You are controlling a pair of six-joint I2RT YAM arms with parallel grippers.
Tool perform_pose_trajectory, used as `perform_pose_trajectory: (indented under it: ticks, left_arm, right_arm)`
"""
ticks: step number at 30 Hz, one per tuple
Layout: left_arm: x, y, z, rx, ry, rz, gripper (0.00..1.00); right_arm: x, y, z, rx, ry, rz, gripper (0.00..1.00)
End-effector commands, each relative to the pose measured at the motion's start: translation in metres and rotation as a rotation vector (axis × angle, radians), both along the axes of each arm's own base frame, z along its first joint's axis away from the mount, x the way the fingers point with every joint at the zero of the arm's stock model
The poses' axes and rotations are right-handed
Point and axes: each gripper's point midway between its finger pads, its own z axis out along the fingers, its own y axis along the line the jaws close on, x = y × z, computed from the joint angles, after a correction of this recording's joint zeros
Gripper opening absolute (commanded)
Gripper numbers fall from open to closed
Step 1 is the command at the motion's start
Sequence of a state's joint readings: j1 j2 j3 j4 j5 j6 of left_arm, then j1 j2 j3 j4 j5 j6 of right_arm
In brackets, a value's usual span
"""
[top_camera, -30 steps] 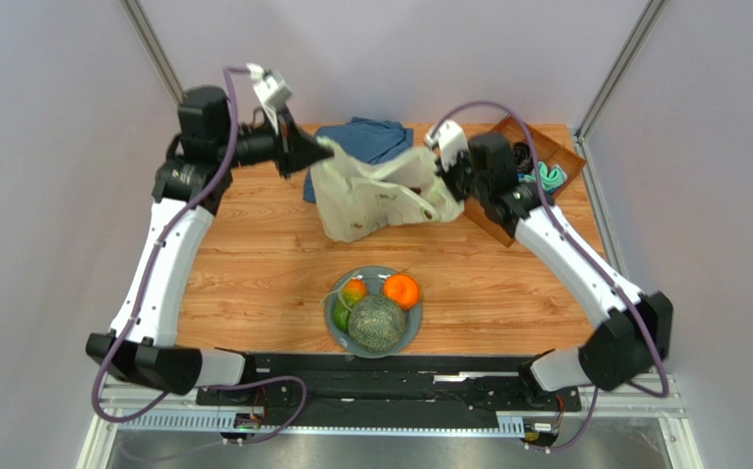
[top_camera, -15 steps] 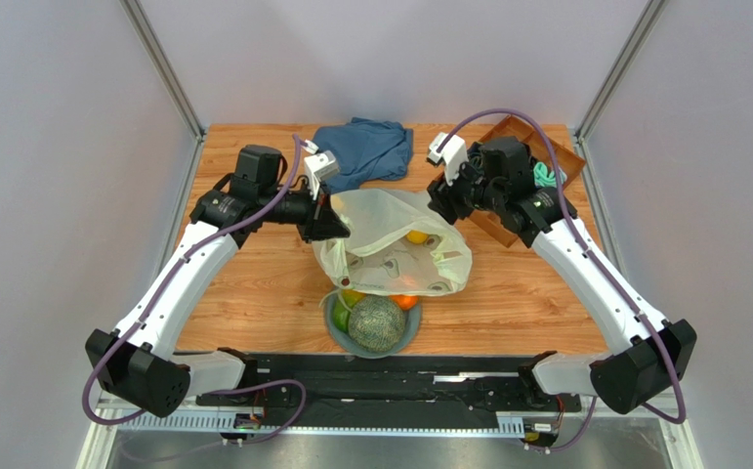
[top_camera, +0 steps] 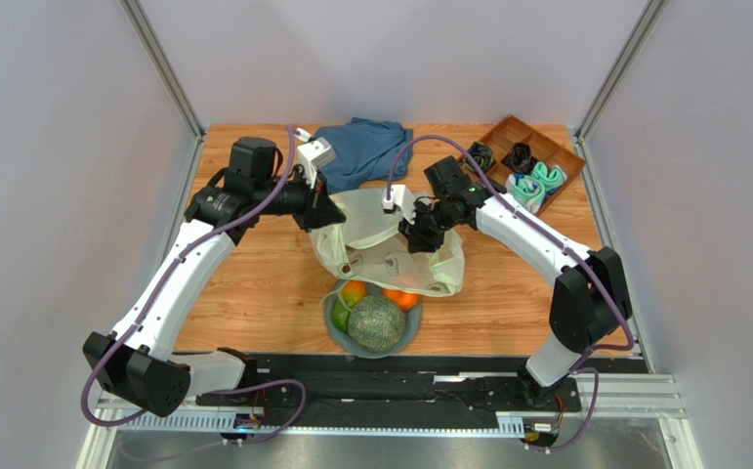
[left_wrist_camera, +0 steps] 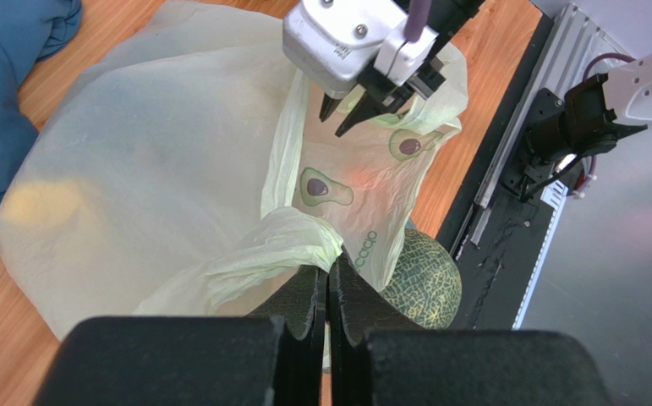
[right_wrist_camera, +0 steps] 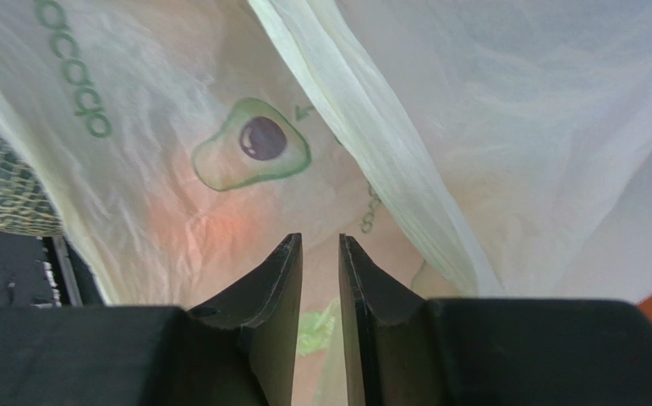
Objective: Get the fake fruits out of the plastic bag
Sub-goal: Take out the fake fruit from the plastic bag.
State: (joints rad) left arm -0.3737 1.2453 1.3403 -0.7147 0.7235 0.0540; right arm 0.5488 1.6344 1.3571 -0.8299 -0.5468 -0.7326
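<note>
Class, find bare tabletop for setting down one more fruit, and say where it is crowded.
Bare wood: left of the bowl up to the left arm, and right of it up to the right arm. Crowded: the plastic bag overhanging the bowl, and the far edge with blue cloth and tray.

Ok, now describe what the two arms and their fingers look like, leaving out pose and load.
The left arm and right arm match: white shells on the long links, black rounded joints and bases. A purple cable runs along each to a white camera box at the wrist. The fingers are matte black, flat wedges tapering to tips. No markings are readable.
</note>
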Motion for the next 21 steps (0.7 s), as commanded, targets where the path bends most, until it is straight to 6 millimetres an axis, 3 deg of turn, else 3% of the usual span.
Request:
perform_pose_trajectory:
  ticks: [1, 5, 7, 9, 10, 11, 12, 18, 21]
  left_arm:
    - [0.003, 0.001, 0.018, -0.022, -0.037, 0.007, 0.0]
    - [0.0, 0.0, 0.014, -0.018, -0.027, -0.015, 0.0]
    - [-0.004, -0.001, 0.012, -0.019, -0.016, -0.031, 0.0]
    - [-0.006, -0.001, 0.009, -0.019, -0.003, -0.039, 0.0]
    - [-0.007, -0.002, 0.009, -0.02, 0.001, -0.042, 0.0]
    - [-0.008, -0.002, 0.009, -0.023, 0.005, -0.051, 0.0]
    - [-0.009, -0.002, 0.009, -0.024, 0.006, -0.052, 0.0]
    - [-0.01, -0.004, 0.004, -0.026, 0.019, -0.067, 0.0]
    - [-0.011, -0.007, 0.003, -0.039, 0.037, -0.086, 0.0]
  right_arm:
    - [0.044, -0.01, -0.01, -0.105, -0.147, -0.072, 0.33]
    - [0.084, -0.013, -0.027, -0.168, -0.221, -0.202, 0.55]
    - [0.097, -0.014, -0.04, -0.194, -0.207, -0.243, 0.61]
    - [0.109, -0.013, -0.038, -0.184, -0.185, -0.298, 0.64]
    - [0.111, -0.015, -0.048, -0.197, -0.158, -0.311, 0.67]
    - [0.117, -0.015, -0.045, -0.189, -0.157, -0.336, 0.81]
    - [0.121, -0.016, -0.048, -0.192, -0.154, -0.345, 0.85]
    - [0.132, -0.012, -0.05, -0.162, -0.14, -0.341, 0.89]
    - [0.135, -0.011, -0.065, -0.186, -0.094, -0.341, 0.89]
